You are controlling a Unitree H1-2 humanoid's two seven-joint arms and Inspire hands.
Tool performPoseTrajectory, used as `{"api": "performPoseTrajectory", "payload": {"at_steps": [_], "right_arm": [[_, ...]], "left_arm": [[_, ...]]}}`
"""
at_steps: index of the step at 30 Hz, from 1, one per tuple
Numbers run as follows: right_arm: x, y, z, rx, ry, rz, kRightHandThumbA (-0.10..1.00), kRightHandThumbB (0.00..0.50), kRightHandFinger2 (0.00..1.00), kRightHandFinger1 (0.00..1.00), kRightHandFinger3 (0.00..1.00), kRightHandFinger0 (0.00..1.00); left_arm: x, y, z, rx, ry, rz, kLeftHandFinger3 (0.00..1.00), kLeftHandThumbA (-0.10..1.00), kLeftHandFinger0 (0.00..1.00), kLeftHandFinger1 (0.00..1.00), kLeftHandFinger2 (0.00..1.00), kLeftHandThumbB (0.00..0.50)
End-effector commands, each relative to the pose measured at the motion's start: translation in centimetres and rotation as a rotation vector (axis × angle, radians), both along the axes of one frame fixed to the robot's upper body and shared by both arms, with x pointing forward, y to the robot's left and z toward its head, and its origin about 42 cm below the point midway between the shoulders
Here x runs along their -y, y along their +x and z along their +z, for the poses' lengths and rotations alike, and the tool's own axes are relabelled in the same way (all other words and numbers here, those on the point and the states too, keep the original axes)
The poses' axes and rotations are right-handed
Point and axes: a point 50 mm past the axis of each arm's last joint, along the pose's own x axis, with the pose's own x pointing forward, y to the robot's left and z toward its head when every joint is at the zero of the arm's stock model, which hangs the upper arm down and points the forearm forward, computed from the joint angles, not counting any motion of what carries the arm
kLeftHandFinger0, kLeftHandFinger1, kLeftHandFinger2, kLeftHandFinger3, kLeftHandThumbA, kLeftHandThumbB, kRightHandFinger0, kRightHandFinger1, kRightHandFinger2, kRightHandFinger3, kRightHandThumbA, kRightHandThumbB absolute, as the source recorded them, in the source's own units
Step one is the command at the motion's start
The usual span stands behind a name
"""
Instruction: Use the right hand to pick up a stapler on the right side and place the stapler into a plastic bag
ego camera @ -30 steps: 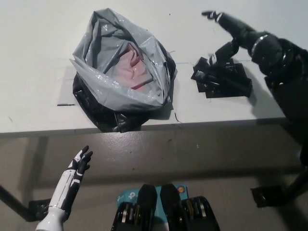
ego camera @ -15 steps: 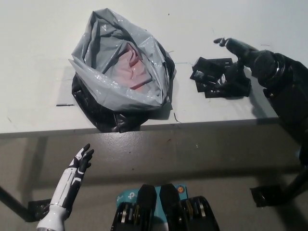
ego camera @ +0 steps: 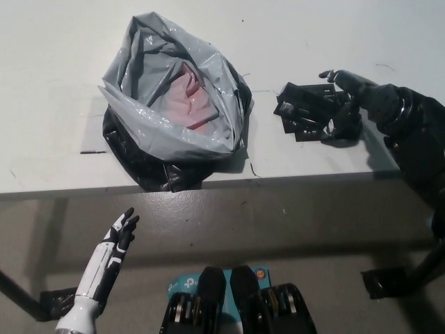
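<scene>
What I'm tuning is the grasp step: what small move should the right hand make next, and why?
Probably close the fingers around the stapler: the right hand lies over its right end, fingers apart, and the stapler rests on the table. The plastic bag gapes open nearby. The left hand hangs low.

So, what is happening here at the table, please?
The robot's black right hand is down on the right end of a black stapler, which lies on the white table and is not yet lifted. The hand has not closed on it. The grey plastic bag stands open to the left of the stapler, with something pink inside. The white left hand hangs open below the table edge, holding nothing.
</scene>
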Motion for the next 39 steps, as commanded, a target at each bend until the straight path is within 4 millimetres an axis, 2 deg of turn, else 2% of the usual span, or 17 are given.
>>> {"api": "performPoseTrajectory", "payload": {"at_steps": [1,7,9,11,15,16,21,22,23,24,25,26,27,28,30,35,39], "right_arm": [[-1.0,0.7,2.4,0.089,0.029,0.034,1.00,0.457,1.00,1.00,1.00,1.00],[-1.5,0.7,2.0,0.100,0.097,0.014,0.99,0.466,1.00,1.00,1.00,1.00],[-1.7,0.7,2.0,0.109,0.128,0.007,0.95,0.461,1.00,1.00,1.00,1.00],[-1.9,0.7,2.1,0.125,0.151,0.005,0.95,0.479,1.00,1.00,1.00,1.00],[-2.3,0.9,2.1,0.137,0.149,-0.001,0.94,0.470,1.00,1.00,1.00,1.00],[-2.3,1.0,2.0,0.144,0.144,-0.008,0.93,0.485,1.00,1.00,1.00,1.00],[-1.6,1.3,1.2,0.220,0.118,-0.052,0.90,0.415,1.00,1.00,1.00,0.98],[-1.5,1.4,1.1,0.228,0.115,-0.060,0.87,0.375,0.93,0.93,0.97,0.88],[-1.3,1.5,0.8,0.251,0.110,-0.090,0.68,0.318,0.49,0.38,0.57,0.30],[-1.2,1.5,0.7,0.267,0.111,-0.107,0.54,0.272,0.33,0.19,0.41,0.06],[-1.1,1.5,0.7,0.276,0.112,-0.116,0.37,0.234,0.29,0.12,0.36,0.01],[-1.0,1.5,0.7,0.288,0.115,-0.127,0.20,0.211,0.31,0.12,0.36,0.00],[-0.9,1.5,0.6,0.292,0.118,-0.127,0.16,0.193,0.37,0.15,0.39,0.00],[-0.9,1.5,0.5,0.292,0.118,-0.130,0.04,0.193,0.44,0.20,0.45,0.00],[-0.6,1.5,0.1,0.296,0.115,-0.135,-0.07,0.188,0.55,0.28,0.56,0.00],[-0.3,1.4,-0.3,0.311,0.116,-0.135,-0.10,0.185,0.66,0.37,0.68,0.01],[-0.3,1.4,-0.1,0.316,0.123,-0.136,-0.07,0.182,0.69,0.42,0.69,0.03]], "left_arm": [[-0.4,0.2,0.9,0.064,0.051,-0.021,1.00,1.00,1.00,1.00,1.00,0.335],[-0.3,-0.2,0.7,0.065,0.069,-0.029,1.00,1.00,1.00,1.00,1.00,0.304],[-0.2,-0.2,0.6,0.064,0.073,-0.029,1.00,1.00,1.00,1.00,1.00,0.317],[-0.2,-0.2,0.6,0.065,0.073,-0.034,1.00,1.00,1.00,1.00,1.00,0.309],[-0.2,-0.2,0.5,0.073,0.073,-0.033,1.00,1.00,1.00,1.00,1.00,0.298],[-0.2,-0.2,0.6,0.071,0.073,-0.032,1.00,1.00,1.00,1.00,1.00,0.304],[-0.1,-0.2,0.6,0.070,0.074,-0.035,1.00,1.00,1.00,1.00,1.00,0.303],[-0.1,-0.2,0.6,0.070,0.074,-0.035,1.00,1.00,1.00,1.00,1.00,0.308],[-0.2,-0.2,0.7,0.070,0.075,-0.034,1.00,1.00,1.00,1.00,1.00,0.310],[-0.3,-0.1,0.8,0.071,0.076,-0.034,1.00,1.00,1.00,1.00,1.00,0.312],[-0.3,0.0,0.8,0.070,0.076,-0.034,1.00,1.00,1.00,1.00,1.00,0.313],[-0.3,0.1,0.9,0.069,0.075,-0.035,1.00,1.00,1.00,1.00,1.00,0.313],[-0.3,0.1,0.9,0.069,0.073,-0.036,1.00,1.00,1.00,1.00,1.00,0.313],[-0.3,0.1,0.9,0.068,0.073,-0.036,1.00,1.00,1.00,1.00,1.00,0.314],[-0.4,0.0,0.9,0.067,0.076,-0.036,1.00,1.00,1.00,1.00,1.00,0.318],[-0.4,0.0,0.8,0.068,0.064,-0.034,1.00,1.00,1.00,1.00,1.00,0.307],[-0.4,0.1,0.7,0.067,0.064,-0.034,1.00,1.00,1.00,1.00,1.00,0.314]]}}
